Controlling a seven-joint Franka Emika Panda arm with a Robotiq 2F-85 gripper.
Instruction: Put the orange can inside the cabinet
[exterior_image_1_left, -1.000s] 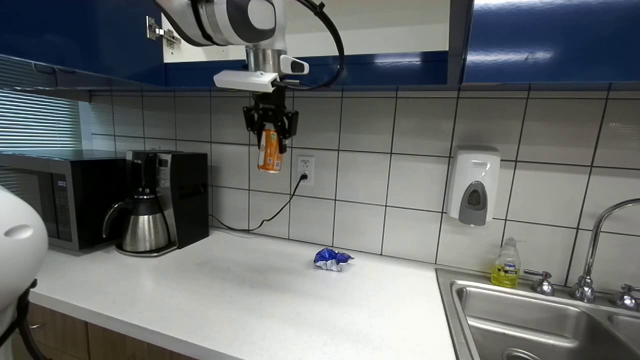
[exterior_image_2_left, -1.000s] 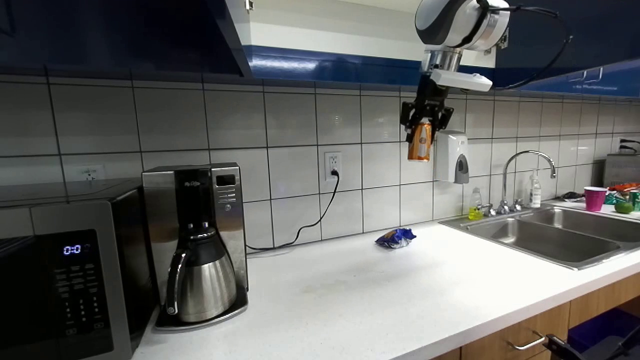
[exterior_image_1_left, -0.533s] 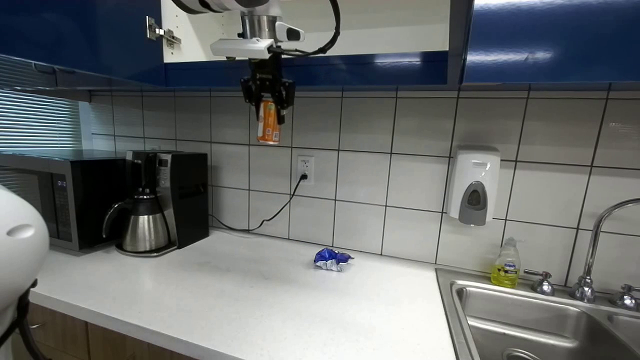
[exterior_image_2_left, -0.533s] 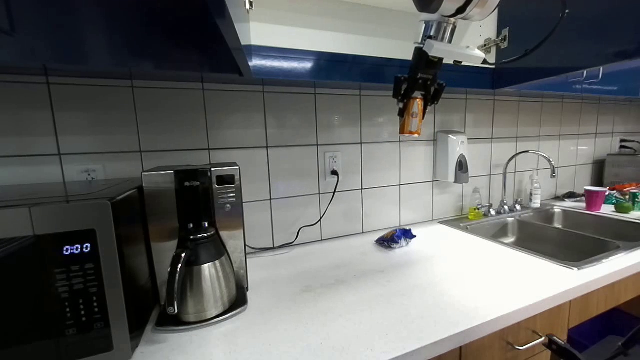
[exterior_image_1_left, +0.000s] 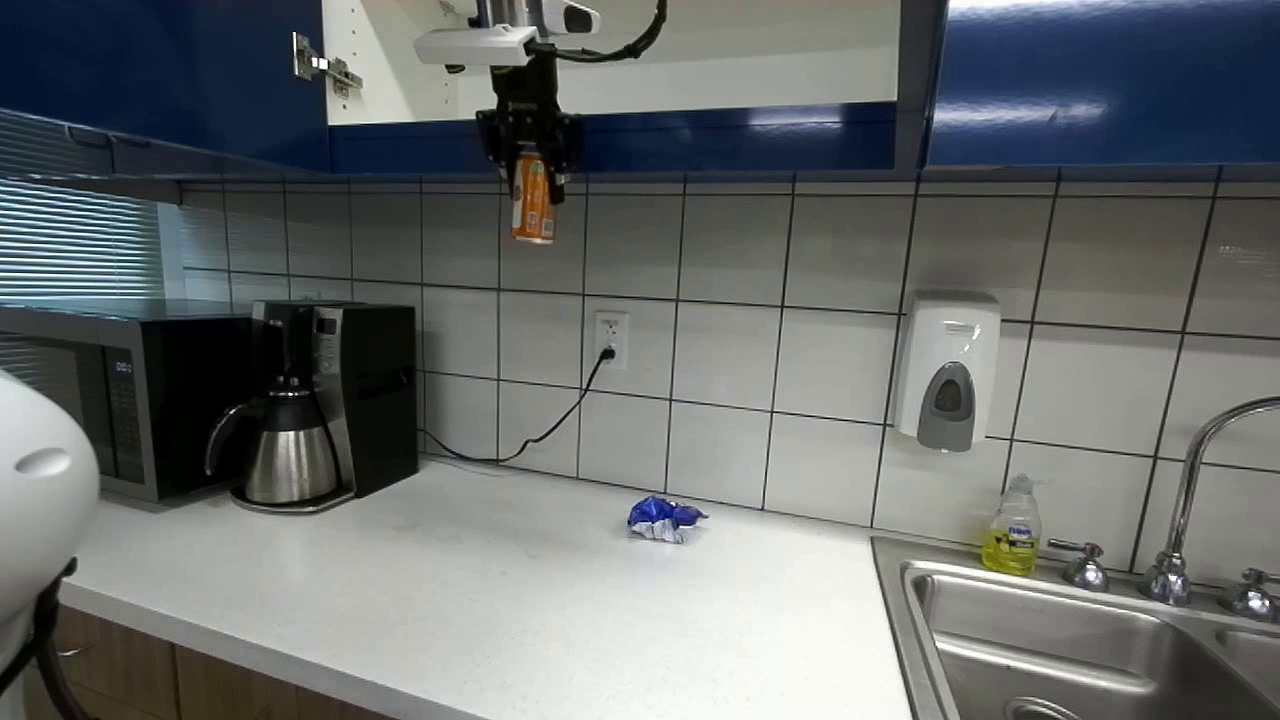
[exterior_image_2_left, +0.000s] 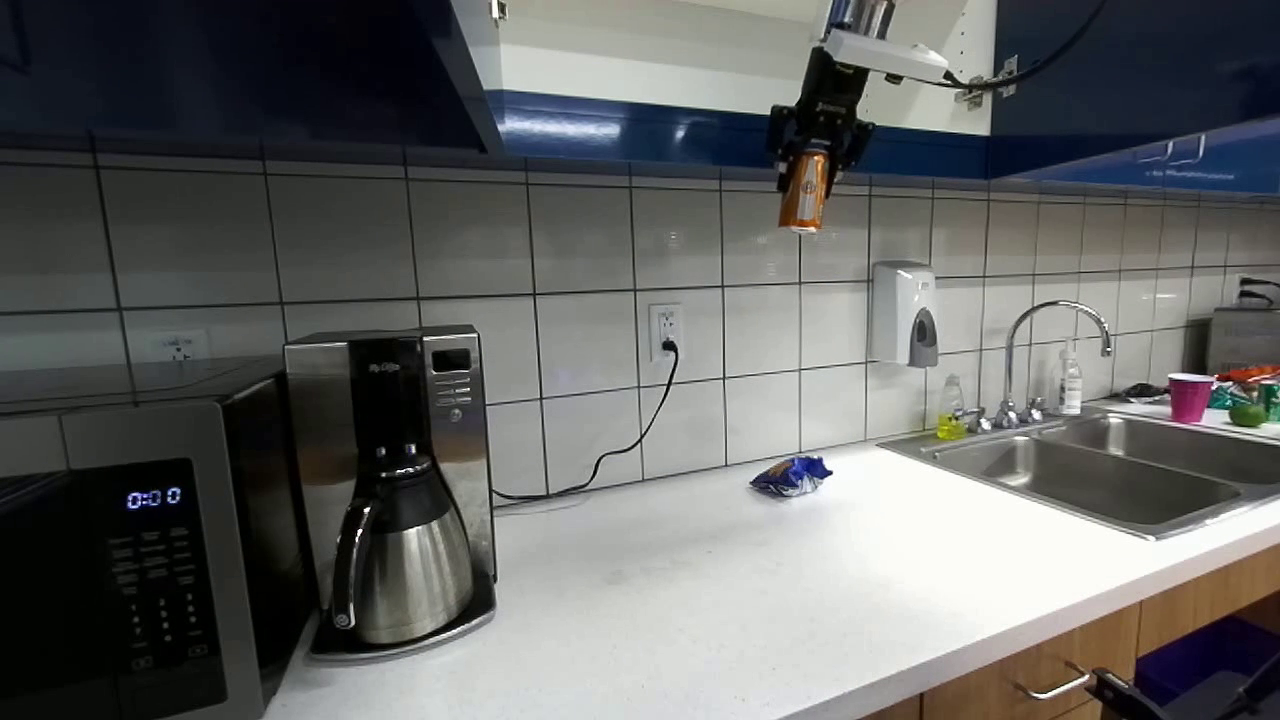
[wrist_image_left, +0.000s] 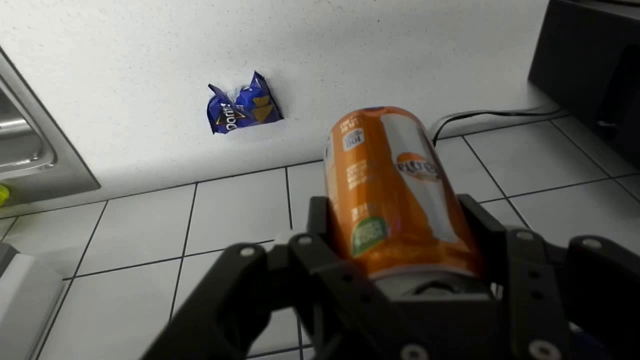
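Pincer (wrist_image_left: 396, 215) is gripping the can (wrist_image_left: 395, 190) between its fingers (wrist_image_left: 480, 215); in the wrist view these touch it at nine and at three o'clock. The can hangs in the air, almost upright, well above the counter (exterior_image_1_left: 480, 590). In an exterior view the cabinet (exterior_image_1_left: 740, 137), which stands open, is between one and two o'clock from the can. The can is outside of it, and in both exterior views mostly lower than its bottom edge; how far in front, one cannot tell. In an exterior view the wrapper (exterior_image_1_left: 665, 520) lies on the counter at about five o'clock from the can, the sink (exterior_image_1_left: 905, 620) is near four o'clock, the coffee maker (exterior_image_1_left: 380, 400) between seven and eight, and the microwave (exterior_image_1_left: 195, 400) at eight. In the wrist view the wrapper is at ten o'clock from the can.
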